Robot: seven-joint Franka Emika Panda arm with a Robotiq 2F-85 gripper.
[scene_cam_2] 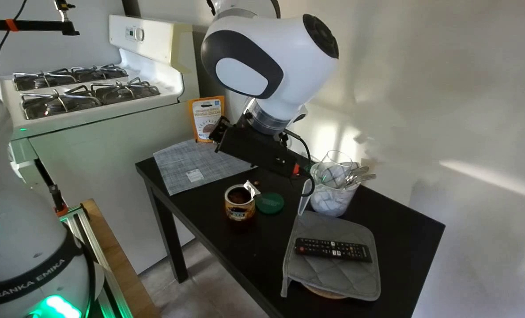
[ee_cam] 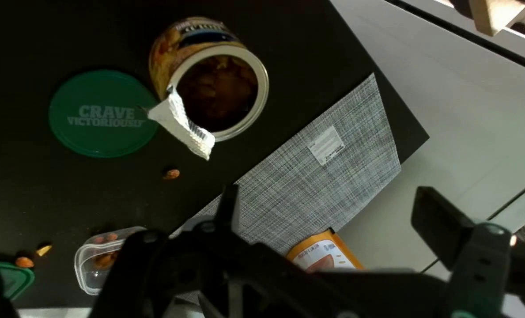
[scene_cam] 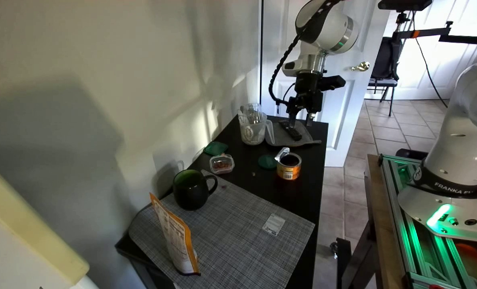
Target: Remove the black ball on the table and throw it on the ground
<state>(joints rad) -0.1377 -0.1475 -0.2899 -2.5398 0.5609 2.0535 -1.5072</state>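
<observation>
The work area is a narrow black-topped table (scene_cam: 298,194) set along a pale wall (scene_cam: 142,60); in an exterior view the tiled floor (scene_cam: 352,176) lies to its right. A grey woven mat (scene_cam: 238,224) covers the near end. No black ball can be made out in any view, so its position cannot be stated. The closest match is a dark mug (scene_cam: 188,192), upright at the mat's far left, near the wall, handle toward the right. The pincer (scene_cam: 301,121) is raised at the far end; its fingers are spread well apart with nothing between them.

If the mug is the intended object, expect a stiff, fairly heavy, smooth body, liable to slip and to break on the floor. Take hold at the rim, one finger inside and one outside. If a ball is located, expect rolling; centre the fingers on its widest part. Avoid the opened can (scene_cam: 289,170) near the right edge.
</observation>
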